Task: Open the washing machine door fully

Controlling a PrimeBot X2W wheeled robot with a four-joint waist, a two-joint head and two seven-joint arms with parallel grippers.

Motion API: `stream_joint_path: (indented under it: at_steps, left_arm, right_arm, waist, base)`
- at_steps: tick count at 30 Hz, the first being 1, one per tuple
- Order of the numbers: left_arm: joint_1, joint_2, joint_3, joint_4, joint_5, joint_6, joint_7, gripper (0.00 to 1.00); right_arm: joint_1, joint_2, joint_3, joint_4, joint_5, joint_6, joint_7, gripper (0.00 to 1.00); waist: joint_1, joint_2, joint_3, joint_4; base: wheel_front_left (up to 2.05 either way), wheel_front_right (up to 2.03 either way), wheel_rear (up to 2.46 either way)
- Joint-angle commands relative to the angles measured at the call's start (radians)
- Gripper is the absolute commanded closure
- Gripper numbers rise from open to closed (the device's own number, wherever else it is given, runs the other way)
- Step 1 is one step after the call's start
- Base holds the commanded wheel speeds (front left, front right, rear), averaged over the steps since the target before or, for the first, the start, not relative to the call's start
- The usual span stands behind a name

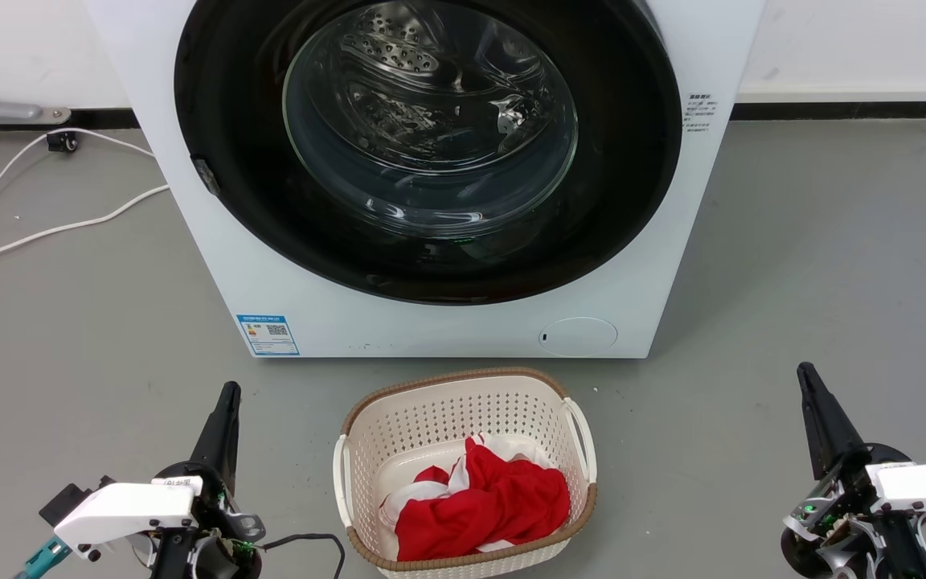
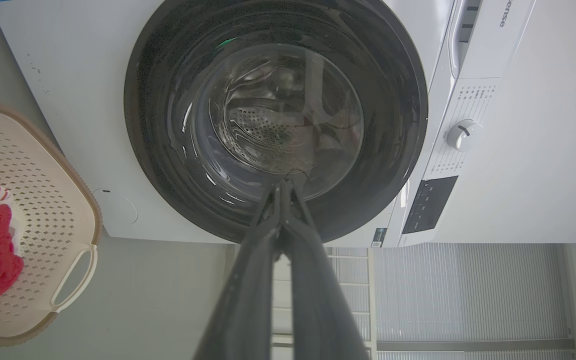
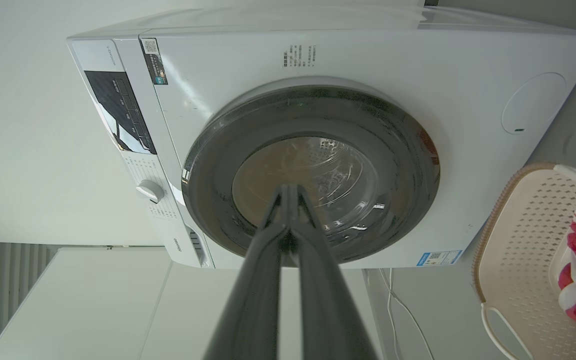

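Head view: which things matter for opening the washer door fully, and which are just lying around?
For the job: washing machine door, washing machine, left gripper, right gripper.
Just lying about: laundry basket, red cloth in it, white cable on the floor.

Washer (image 1: 399, 330) at 12, door (image 1: 431, 145) on its front. Basket (image 1: 455, 376) on floor just before washer, at 6 from door, clothes (image 1: 487, 507) in it. Left gripper (image 1: 230, 394) at 8, right gripper (image 1: 805, 374) at 4, basket between. Cable (image 1: 135, 203) on floor at 9.
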Motion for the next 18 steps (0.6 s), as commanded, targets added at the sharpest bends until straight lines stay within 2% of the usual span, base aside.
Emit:
stream_joint_path:
  at_steps: [1, 6, 7, 18]
  left_arm:
    - [-0.007, 0.000, 0.003, 0.001, 0.005, -0.003, 0.005, 1.00]
    - [-0.007, -0.001, 0.004, 0.001, 0.007, -0.003, 0.006, 1.00]
    - [0.001, -0.002, 0.002, 0.003, 0.001, 0.000, 0.001, 0.00]
    - [-0.001, -0.006, -0.041, -0.007, 0.023, 0.001, -0.042, 0.00]
  right_arm:
    - [-0.014, 0.001, -0.003, 0.002, -0.004, 0.000, 0.003, 1.00]
    - [-0.014, 0.003, -0.004, 0.002, -0.004, 0.000, 0.004, 1.00]
    - [0.002, 0.002, -0.002, 0.002, -0.003, 0.000, 0.002, 0.00]
    - [0.019, 0.006, 0.012, -0.012, -0.024, 0.000, -0.040, 0.00]
  waist:
    - [0.0000, 0.0000, 0.000, 0.000]
    - [0.0000, 0.0000, 0.000, 0.000]
    - [0.0000, 0.0000, 0.000, 0.000]
    - [0.0000, 0.0000, 0.001, 0.001]
  base:
    - [0.00, 0.00, 0.00]
    - [0.00, 0.00, 0.00]
    - [0.00, 0.00, 0.00]
    - [0.00, 0.00, 0.00]
